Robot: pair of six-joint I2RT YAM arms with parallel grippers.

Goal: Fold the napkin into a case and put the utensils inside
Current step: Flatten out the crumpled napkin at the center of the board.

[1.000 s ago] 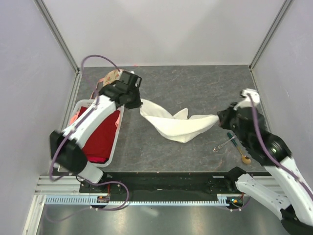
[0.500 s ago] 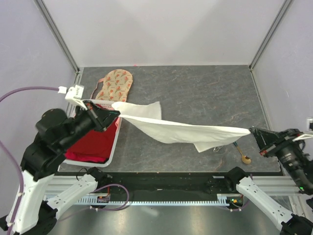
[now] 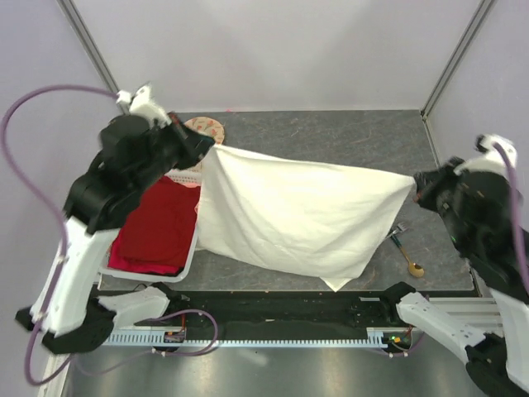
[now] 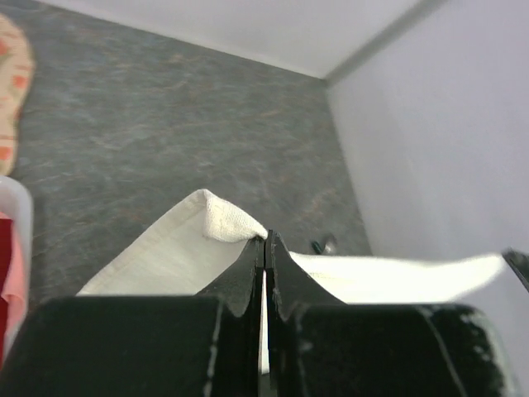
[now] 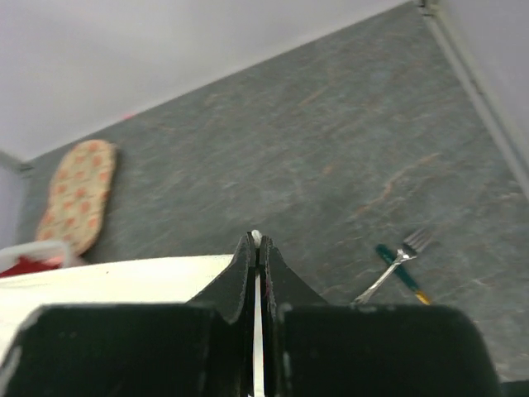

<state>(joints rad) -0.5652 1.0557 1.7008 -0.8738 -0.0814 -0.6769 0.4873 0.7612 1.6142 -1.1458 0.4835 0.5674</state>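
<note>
The napkin point(image 3: 289, 219) hangs spread out in the air between the two arms, held up by its two upper corners. The left fingers point(image 3: 205, 149) are clenched on the upper left corner; in the left wrist view they press flat together with a fold of cream cloth bunched at their tips. The right fingers point(image 3: 417, 184) pinch the upper right corner, and the right wrist view shows them closed tight with only a sliver of white cloth peeking out at the tips. The top edge runs nearly straight from one grip to the other, sagging a little in the middle. The rest drapes down toward the near side and ends in a point near the front edge of the surface point(image 3: 331, 136); whether that point touches the surface cannot be told. Seen from above, the cloth's left side overlaps the right rim of a white tray point(image 3: 187, 265) that holds a red cloth point(image 3: 157, 223). A floral cloth point(image 3: 207, 128) lies behind the tray, just beyond the left fingers. The fork point(image 5: 395, 263), its handle silver metal, lies on the surface below the right fingers, and the spoon point(image 3: 415, 268) rests just beside it, nearer the front, both clear of the napkin.
</note>
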